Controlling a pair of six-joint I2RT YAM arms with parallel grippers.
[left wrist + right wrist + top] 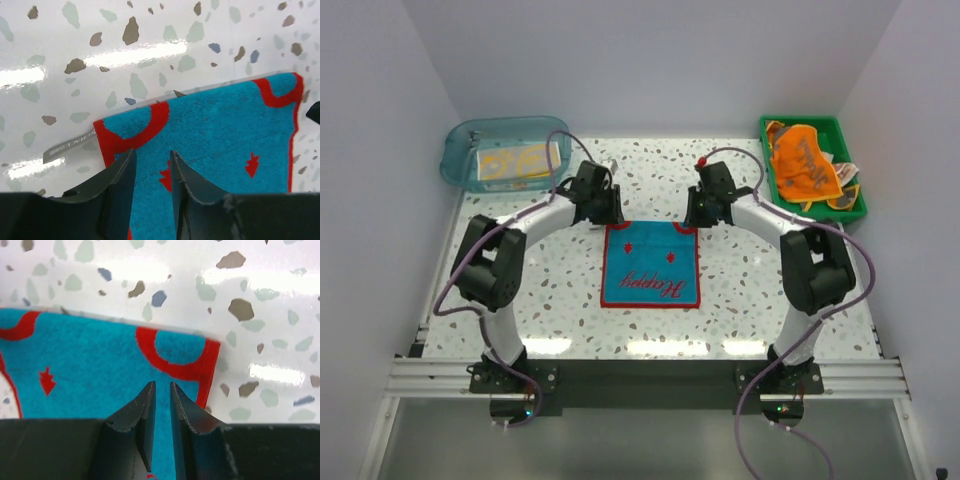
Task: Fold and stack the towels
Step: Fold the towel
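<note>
Our left gripper [152, 156] and right gripper [161, 386], narrowly parted and empty, hover over the far corners of the flat teal red-trimmed cloth towel [652, 268] mid-table; the fold likely starts by pinching both.

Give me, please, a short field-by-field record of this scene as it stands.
teal towel: flat, unfolded, centre of table, lettering toward near edge
left pincer: over its far left corner, jaws slightly apart
right pincer: over its far right corner, jaws nearly together, grip unclear
orange towel: crumpled in green tray, far right
yellow-printed cloth: in clear blue tub, far left
</note>
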